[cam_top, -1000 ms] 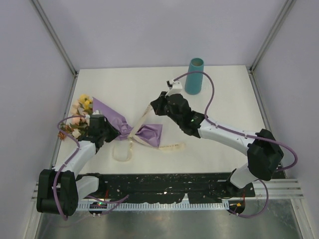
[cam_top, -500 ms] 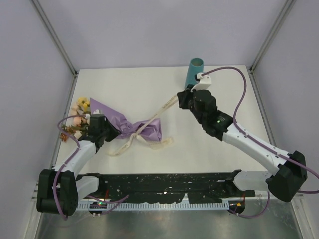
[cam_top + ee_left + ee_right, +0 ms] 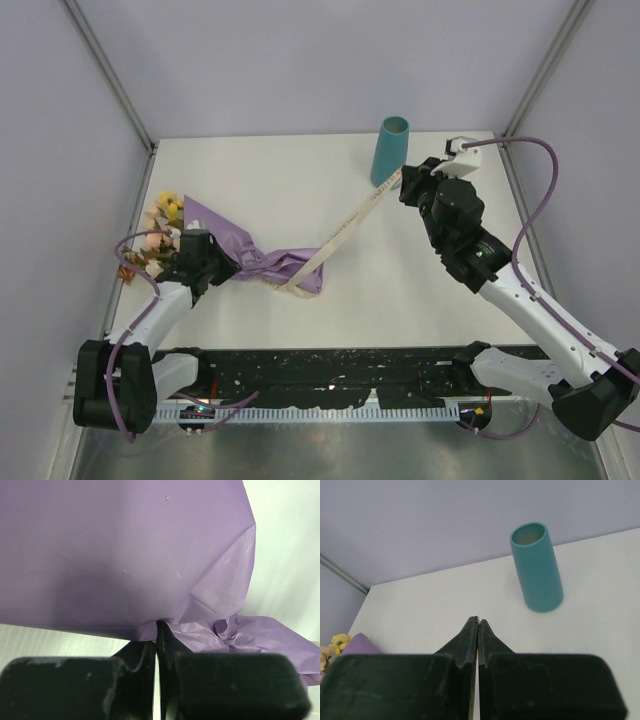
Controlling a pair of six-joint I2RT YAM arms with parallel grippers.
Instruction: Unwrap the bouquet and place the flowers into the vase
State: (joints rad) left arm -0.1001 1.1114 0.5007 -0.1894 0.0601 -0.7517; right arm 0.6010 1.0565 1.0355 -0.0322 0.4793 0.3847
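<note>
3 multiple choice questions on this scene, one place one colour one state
1. Where on the table is the vase? A) near edge, left B) far side, right of middle C) dead centre
2. What colour is the bouquet wrapping outside? A) purple B) green C) white
3. How is the ribbon? A) coiled in the vase B) tied in a neat bow C) stretched straight from the bouquet to the right hand

B, it stands near the back edge; A, top and left wrist views show purple paper; C, it runs taut to the shut right hand.
</note>
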